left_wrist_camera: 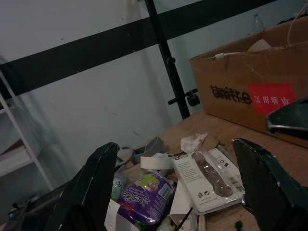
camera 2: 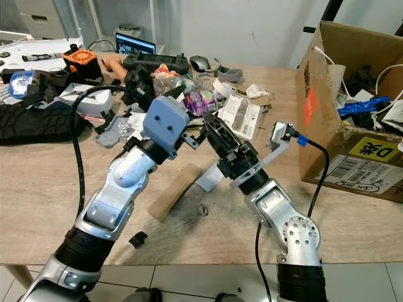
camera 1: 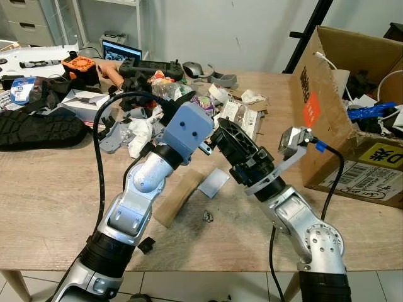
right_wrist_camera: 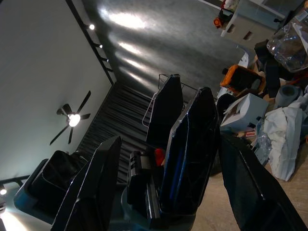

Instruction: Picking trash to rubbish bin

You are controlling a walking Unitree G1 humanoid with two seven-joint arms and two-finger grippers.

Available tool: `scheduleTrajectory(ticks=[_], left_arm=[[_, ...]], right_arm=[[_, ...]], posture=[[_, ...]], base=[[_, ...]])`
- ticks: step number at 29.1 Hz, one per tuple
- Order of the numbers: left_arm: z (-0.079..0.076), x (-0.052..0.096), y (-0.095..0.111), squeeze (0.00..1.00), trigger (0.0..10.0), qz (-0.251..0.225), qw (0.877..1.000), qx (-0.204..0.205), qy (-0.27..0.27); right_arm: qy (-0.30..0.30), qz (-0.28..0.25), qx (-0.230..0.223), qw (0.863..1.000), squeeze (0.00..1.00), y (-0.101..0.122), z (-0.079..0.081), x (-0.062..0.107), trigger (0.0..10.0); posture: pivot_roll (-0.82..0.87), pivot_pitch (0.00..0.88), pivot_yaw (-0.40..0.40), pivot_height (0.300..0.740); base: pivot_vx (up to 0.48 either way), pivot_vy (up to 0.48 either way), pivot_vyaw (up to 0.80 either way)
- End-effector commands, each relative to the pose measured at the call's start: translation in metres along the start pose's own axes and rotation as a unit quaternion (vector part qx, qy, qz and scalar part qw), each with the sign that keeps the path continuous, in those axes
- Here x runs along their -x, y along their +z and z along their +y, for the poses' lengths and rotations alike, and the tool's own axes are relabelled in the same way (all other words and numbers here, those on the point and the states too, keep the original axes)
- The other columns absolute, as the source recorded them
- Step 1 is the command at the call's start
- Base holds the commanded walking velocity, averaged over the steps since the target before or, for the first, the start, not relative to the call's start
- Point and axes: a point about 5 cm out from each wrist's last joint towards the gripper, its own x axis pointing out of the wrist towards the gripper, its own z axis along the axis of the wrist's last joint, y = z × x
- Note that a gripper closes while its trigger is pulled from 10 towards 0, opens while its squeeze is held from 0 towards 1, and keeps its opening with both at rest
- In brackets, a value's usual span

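Your left gripper (left_wrist_camera: pixel 178 187) and right gripper (right_wrist_camera: pixel 166 187) hover empty, jaws apart; wrappers (camera 1: pixel 242 116) on the table (camera 1: pixel 50 189) await binning.

The purple packet (left_wrist_camera: pixel 147 196) reads "justea" as best I can tell; other print is too small to read.

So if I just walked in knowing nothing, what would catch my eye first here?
Probably the two silver arms crossing above the wooden table, the left gripper spread open toward a heap of wrappers and packets. Next, the big cardboard box stuffed with cables on the table's right side, then the flat cardboard strip lying below the arms.
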Motion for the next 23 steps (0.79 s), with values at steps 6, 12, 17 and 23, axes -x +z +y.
scheduleTrajectory(ticks=[6, 12, 17, 23], left_arm=[[0.056, 0.029, -0.039, 0.33, 10.0, 0.073, 0.982, 0.089, 0.148], [0.03, 0.029, -0.019, 0.04, 10.0, -0.007, 0.976, 0.215, 0.047], [0.032, 0.031, -0.02, 0.0, 10.0, -0.008, 0.968, 0.242, 0.066], [0.045, 0.038, -0.041, 0.0, 10.0, 0.055, 0.978, 0.173, 0.103]], right_arm=[[0.037, -0.042, 0.028, 0.998, 0.0, 0.019, 0.013, 0.016, 10.0], [0.069, -0.094, 0.018, 0.993, 0.0, 0.034, 0.021, 0.017, 10.0], [0.084, -0.116, 0.013, 0.99, 0.0, 0.043, 0.026, 0.02, 10.0], [0.102, -0.129, 0.014, 0.986, 0.0, 0.048, 0.031, 0.02, 10.0]], posture=[[0.03, 0.174, -0.048, 0.74], [0.03, 0.181, -0.049, 0.74], [0.03, 0.187, -0.049, 0.74], [0.03, 0.19, -0.047, 0.74]], base=[[0.0, 0.0, 0.0], [0.0, 0.0, 0.0], [0.0, 0.0, 0.0], [0.0, 0.0, 0.0]])
